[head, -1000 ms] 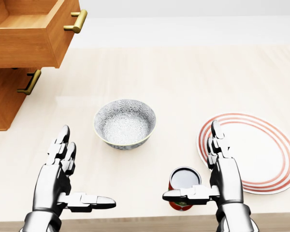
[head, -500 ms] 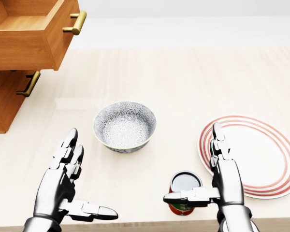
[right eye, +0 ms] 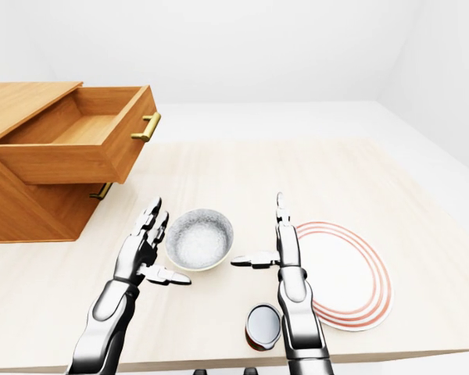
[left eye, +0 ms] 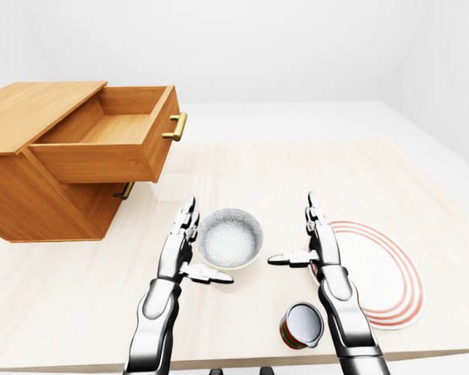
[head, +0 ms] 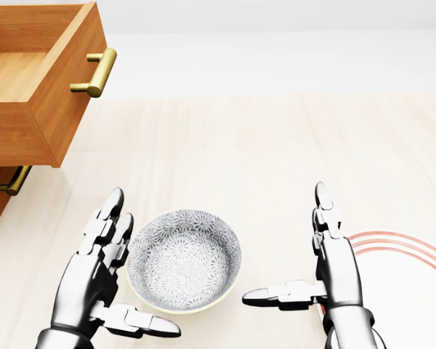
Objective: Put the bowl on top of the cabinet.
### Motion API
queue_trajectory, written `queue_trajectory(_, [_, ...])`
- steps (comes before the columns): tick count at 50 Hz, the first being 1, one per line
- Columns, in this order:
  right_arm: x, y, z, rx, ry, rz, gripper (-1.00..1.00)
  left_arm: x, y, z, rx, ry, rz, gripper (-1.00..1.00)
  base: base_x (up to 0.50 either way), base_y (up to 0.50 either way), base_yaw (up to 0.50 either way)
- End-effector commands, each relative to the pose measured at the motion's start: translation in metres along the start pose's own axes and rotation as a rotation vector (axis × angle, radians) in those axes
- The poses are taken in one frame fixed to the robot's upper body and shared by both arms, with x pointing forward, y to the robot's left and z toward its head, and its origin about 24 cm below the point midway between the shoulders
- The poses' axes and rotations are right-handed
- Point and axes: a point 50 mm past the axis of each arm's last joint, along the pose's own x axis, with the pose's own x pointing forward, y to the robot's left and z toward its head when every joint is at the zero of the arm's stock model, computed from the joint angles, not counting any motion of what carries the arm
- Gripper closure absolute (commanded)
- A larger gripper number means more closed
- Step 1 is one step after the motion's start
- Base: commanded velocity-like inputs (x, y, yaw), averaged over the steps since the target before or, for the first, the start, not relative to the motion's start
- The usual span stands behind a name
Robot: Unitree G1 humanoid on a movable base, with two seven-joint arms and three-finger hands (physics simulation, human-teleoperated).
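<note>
The grey patterned bowl (head: 183,260) stands upright on the pale wooden table, low in the head view. My left hand (head: 125,270) is open right beside the bowl's left rim, with its thumb reaching under the near rim; I cannot tell if it touches. My right hand (head: 294,254) is open to the right of the bowl with a clear gap, thumb pointing at it. The wooden cabinet (left eye: 31,109) stands at the left of the left-eye view, its flat top bare and its top drawer (left eye: 109,137) pulled out.
A white plate with red rings (left eye: 379,269) lies on the table just right of my right hand. A red can (left eye: 302,324) stands near the table's bottom edge beside my right forearm. The drawer's brass handle (head: 94,73) juts out over the table.
The camera has moved: bowl and cabinet sit lower and further left in the head view, and the can has dropped out. Both hands have come up on either side of the bowl.
</note>
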Motion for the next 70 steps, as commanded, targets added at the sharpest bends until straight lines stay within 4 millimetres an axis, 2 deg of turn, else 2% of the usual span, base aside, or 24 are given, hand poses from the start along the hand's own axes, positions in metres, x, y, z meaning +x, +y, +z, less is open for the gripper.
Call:
queue_trajectory(1, [-0.002,0.000,-0.003,-0.005,0.010,0.001,-1.00,-0.004,-0.002,0.000,0.000,0.000,-0.010,-1.00,0.50,0.00,0.00])
queue_trajectory(11, [-0.001,0.000,-0.004,-0.014,0.009,-0.013,-1.00,-0.004,0.000,-0.001,0.009,-0.005,0.000,-1.00,0.50,0.00,0.00])
queue_trajectory(19, [0.000,-0.002,-0.003,-0.004,0.015,-0.030,-1.00,-0.014,-0.003,0.000,0.051,0.005,-0.013,-1.00,0.00,0.00,0.00])
queue_trajectory(20, [0.001,-0.002,-0.004,-0.001,0.021,-0.035,-1.00,-0.023,-0.005,0.004,0.097,0.004,-0.014,-1.00,0.00,0.00,0.00])
queue_trajectory(24, [0.000,-0.001,-0.004,-0.004,0.020,-0.034,-1.00,-0.032,-0.010,0.007,0.206,-0.001,-0.008,-1.00,0.00,0.00,0.00])
queue_trajectory(27, [0.000,-0.001,-0.004,-0.004,0.020,-0.034,-1.00,-0.032,-0.010,0.007,0.210,-0.001,-0.008,-1.00,0.00,0.00,0.00])
queue_trajectory(28, [-0.001,0.000,-0.004,-0.005,0.018,-0.030,-1.00,-0.033,-0.011,0.009,0.299,-0.019,0.003,-1.00,0.00,0.00,0.00])
queue_trajectory(33, [-0.001,0.001,-0.004,-0.006,0.016,-0.027,-1.00,-0.034,-0.013,0.008,0.340,-0.022,-0.003,-1.00,0.00,0.00,0.00])
queue_trajectory(34, [-0.001,0.002,-0.005,-0.010,0.015,-0.025,-1.00,-0.034,-0.014,0.003,0.407,-0.006,0.020,-1.00,0.00,0.00,0.00])
queue_trajectory(44, [-0.003,0.005,-0.005,-0.022,0.007,-0.012,-1.00,-0.026,-0.022,-0.015,0.560,0.041,0.040,-1.00,0.00,0.00,0.00])
queue_trajectory(47, [-0.003,0.005,-0.005,-0.023,0.007,-0.011,-1.00,-0.026,-0.022,-0.015,0.561,0.043,0.040,-1.00,0.00,0.00,0.00])
queue_trajectory(48, [-0.005,0.008,-0.006,-0.030,0.004,-0.002,-1.00,-0.023,-0.023,-0.025,0.658,0.064,0.068,-1.00,0.00,0.00,0.00])
queue_trajectory(49, [-0.005,0.008,-0.006,-0.031,0.004,-0.002,-1.00,-0.022,-0.022,-0.026,0.690,0.062,0.087,-1.00,0.00,0.00,0.00])
queue_trajectory(55, [-0.004,0.008,-0.006,-0.032,0.006,-0.001,-1.00,-0.023,-0.023,-0.030,0.732,0.065,0.107,-1.00,0.00,0.00,0.00])
queue_trajectory(56, [-0.006,0.009,-0.005,-0.033,0.001,0.003,-1.00,-0.020,-0.026,-0.036,0.810,0.058,0.127,-1.00,0.00,0.00,0.00])
queue_trajectory(57, [-0.006,0.008,-0.004,-0.034,0.000,0.002,-1.00,-0.018,-0.026,-0.038,0.815,0.060,0.132,-1.00,0.00,0.00,0.00])
queue_trajectory(66, [-0.006,0.008,-0.004,-0.038,-0.002,0.000,-1.00,-0.011,-0.025,-0.039,0.916,0.020,0.187,-1.00,0.00,0.00,0.00])
queue_trajectory(70, [-0.006,0.009,-0.005,-0.042,-0.001,0.001,-1.00,-0.007,-0.028,-0.040,1.013,-0.031,0.221,-1.00,0.00,0.00,0.00])
